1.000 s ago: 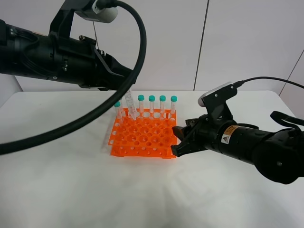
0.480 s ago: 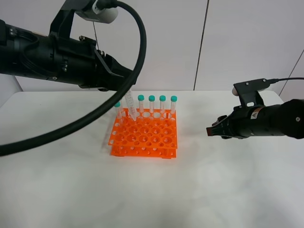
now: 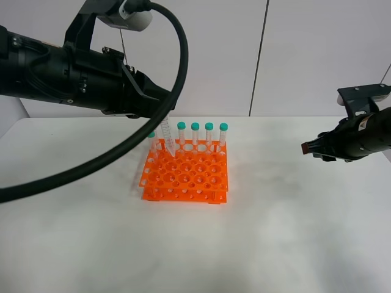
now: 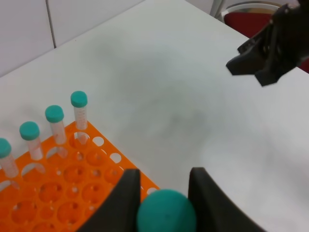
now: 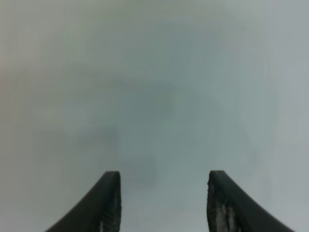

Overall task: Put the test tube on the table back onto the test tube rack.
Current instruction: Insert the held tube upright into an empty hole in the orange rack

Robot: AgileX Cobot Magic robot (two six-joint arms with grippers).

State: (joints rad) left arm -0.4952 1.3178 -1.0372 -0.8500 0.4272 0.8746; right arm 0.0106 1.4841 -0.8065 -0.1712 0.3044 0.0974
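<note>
Left gripper (image 4: 165,191) clasping test tube (image 3: 167,135), right gripper (image 5: 164,193) jaws apart

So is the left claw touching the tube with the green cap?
Touching. The left wrist view shows the left claw squeezing the tube: its fingers press both sides of the green cap.

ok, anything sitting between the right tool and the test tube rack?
Nothing: the exterior high view shows only bare table between the right tool and the test tube rack. The left wrist view agrees.
</note>
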